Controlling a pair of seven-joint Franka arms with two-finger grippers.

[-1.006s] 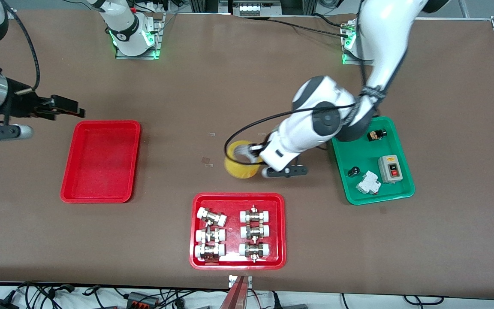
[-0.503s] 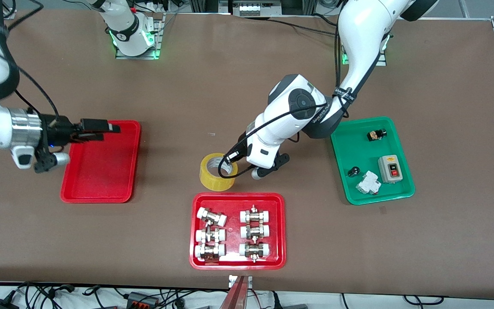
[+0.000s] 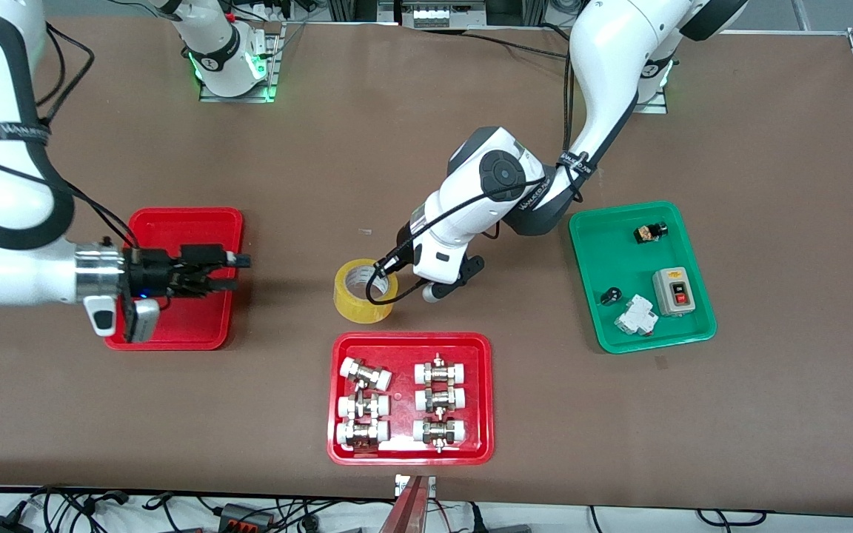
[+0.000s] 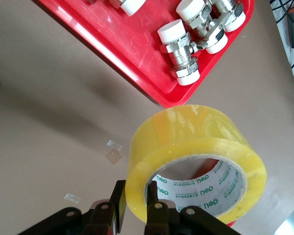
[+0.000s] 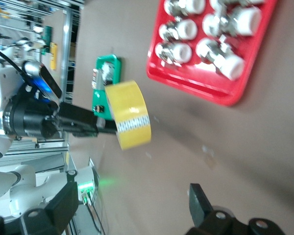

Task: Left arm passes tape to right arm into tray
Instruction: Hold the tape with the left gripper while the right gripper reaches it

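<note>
Over the plain red tray [image 3: 175,277], toward the right arm's end of the counter [image 3: 782,414], the right gripper [image 3: 232,268] hung with its fingers spread wide and nothing between them; the right wrist view showed the gap aimed at the tape. That tray held nothing, so the final drop was not yet done. Toward the middle, the tape [image 3: 360,290] was up in the air over bare counter, just above the red tray of metal fittings [image 3: 471,451] as the front view showed it. The left gripper [image 3: 391,272] held it, one finger [image 4: 118,208] outside the roll's wall and one inside the core, pinched tight on the wall. So the pickup looked complete and the carry toward the partner seemed under way, while the two grippers were well apart. Handover, release and placing all remained. At the left arm's end, the green tray [image 3: 589,311] kept its small electrical parts.
</note>
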